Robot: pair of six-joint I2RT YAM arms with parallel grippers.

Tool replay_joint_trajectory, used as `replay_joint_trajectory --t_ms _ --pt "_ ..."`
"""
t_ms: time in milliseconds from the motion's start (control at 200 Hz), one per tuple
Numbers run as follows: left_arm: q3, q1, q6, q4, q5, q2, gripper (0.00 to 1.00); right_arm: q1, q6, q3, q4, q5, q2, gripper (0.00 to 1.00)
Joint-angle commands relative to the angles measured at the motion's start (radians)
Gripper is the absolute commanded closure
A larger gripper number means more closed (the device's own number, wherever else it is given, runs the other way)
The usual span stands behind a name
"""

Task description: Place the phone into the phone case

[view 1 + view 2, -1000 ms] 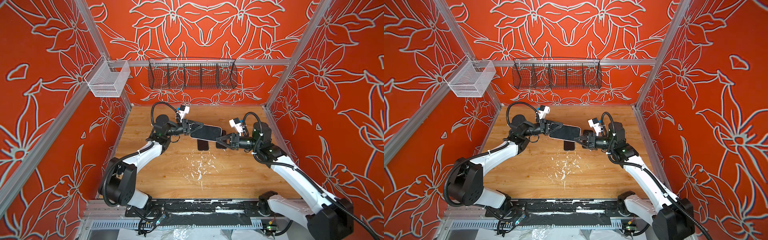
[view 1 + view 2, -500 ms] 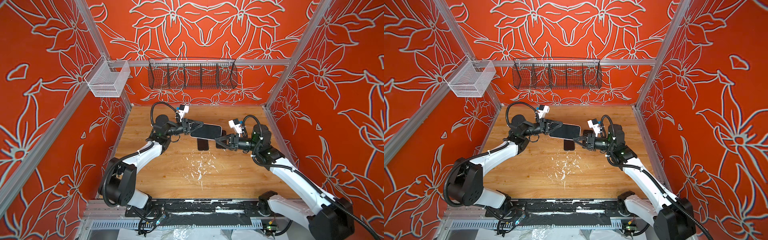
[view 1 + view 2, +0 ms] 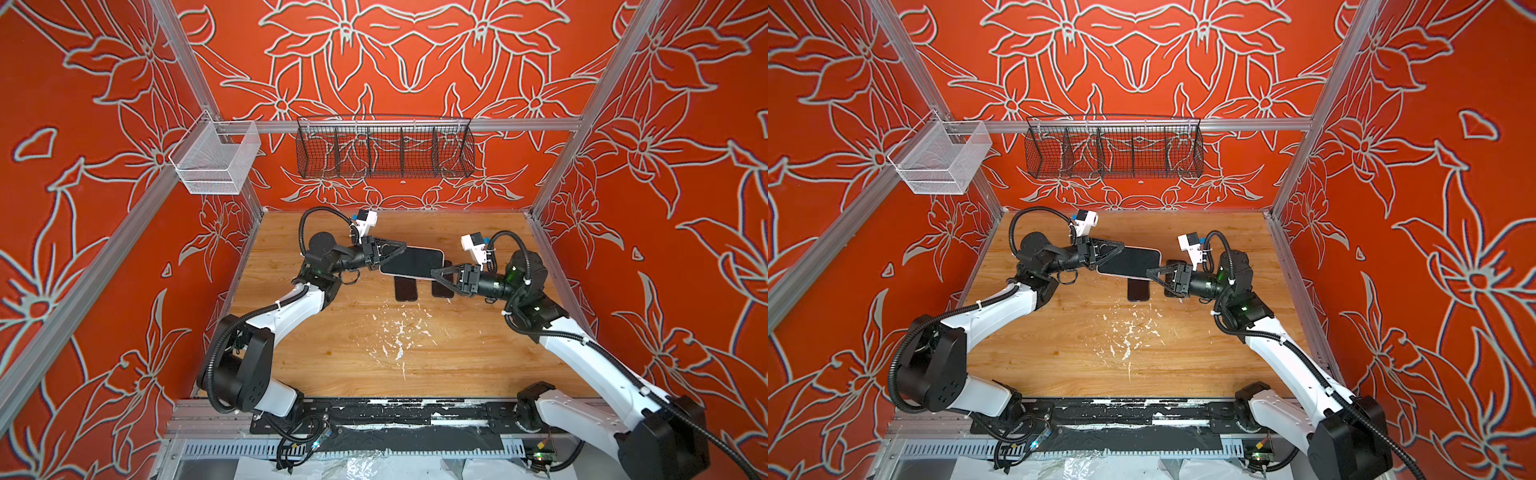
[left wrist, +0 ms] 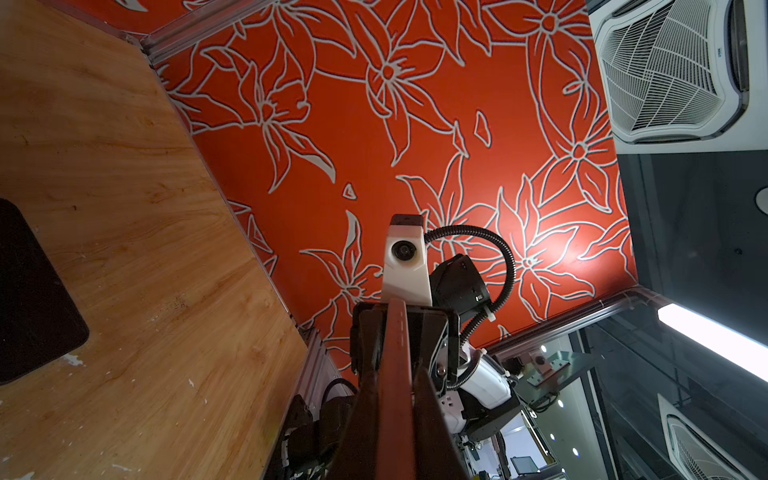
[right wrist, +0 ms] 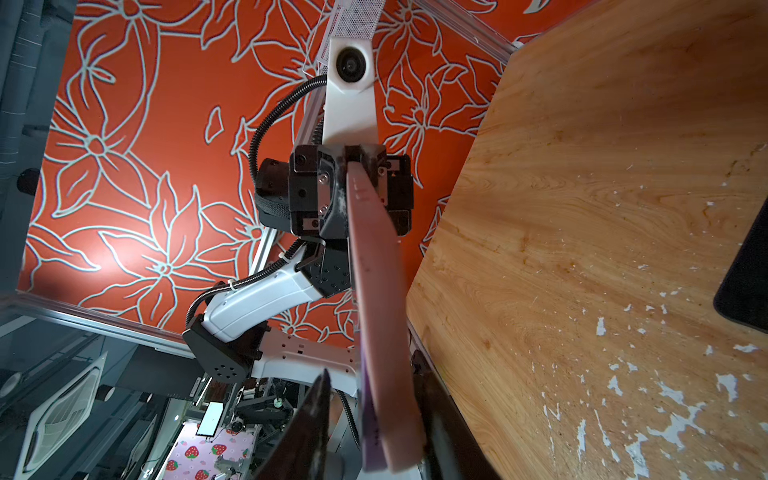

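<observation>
A thin, rounded-corner phone (image 3: pixel 415 262) with a glossy dark face and a pale rim hangs flat in the air above the far middle of the light, grained wooden table (image 3: pixel 332 357), whose surface is flecked with chipped white paint. The left gripper (image 3: pixel 397 254) pinches the phone's left end. In the left wrist view its black wedge-shaped fingers (image 4: pixel 363 399) press tight on both faces, and the phone shows only edge-on, as a narrow reddish strip with small side buttons. At the other end the right gripper (image 3: pixel 434 272) straddles the phone's corner. The top views hide how its jaws stand, but the right wrist view shows them spread — background is visible between one dark finger (image 5: pixel 313 411) and the pinkish-lilac edge. The other finger sits close to the far face, and contact there is hard to judge. On the table beneath lie a flat, matte black rounded rectangle (image 3: pixel 406 289) and, just beside it, a second black rectangle (image 3: pixel 441 293) that the right gripper partly covers. Which of them is the phone case I cannot tell — each wrist view catches only a cut-off corner of one. Both top views also show a black wire basket (image 3: pixel 1113 145) and a white mesh bin (image 3: pixel 942 162) hung on the orange walls (image 3: pixel 1183 62) with their white flower outlines.
</observation>
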Motion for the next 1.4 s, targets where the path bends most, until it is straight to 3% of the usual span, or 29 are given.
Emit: replay_joint_trajectory --t_ms 0,205,355,450,626,771,1031,1226,1396 --pt "0.0 -0.001 -0.023 0.078 0.01 0.001 0.95 0.003 0.031 0.007 0.081 0.003 0.005 0.72" --pt "0.02 -0.001 0.045 -0.007 -0.004 -0.018 0.95 0.004 0.025 0.005 0.018 -0.005 0.005 0.88" --pt "0.047 -0.001 0.12 -0.101 -0.004 -0.039 0.96 0.006 -0.039 0.028 -0.179 0.021 0.018 0.95" --pt "0.06 -0.001 0.179 -0.173 -0.007 -0.061 0.96 0.005 -0.099 0.056 -0.321 0.059 0.034 0.87" --pt "0.052 0.004 0.266 -0.283 -0.017 -0.091 0.97 0.0 -0.106 0.062 -0.328 0.08 0.033 0.64" --pt "-0.027 0.052 0.271 -0.298 -0.049 -0.108 0.97 -0.036 -0.147 0.072 -0.415 0.196 -0.038 0.49" --pt "-0.171 0.161 0.387 -0.517 -0.212 -0.165 0.96 -0.051 -0.339 0.1 -0.756 0.459 -0.082 0.46" --pt "-0.272 0.24 0.372 -0.542 -0.347 -0.161 0.96 -0.051 -0.353 0.04 -0.743 0.461 -0.056 0.46" --pt "-0.335 0.252 0.337 -0.473 -0.465 -0.132 0.95 -0.051 -0.352 0.033 -0.719 0.45 -0.038 0.46"
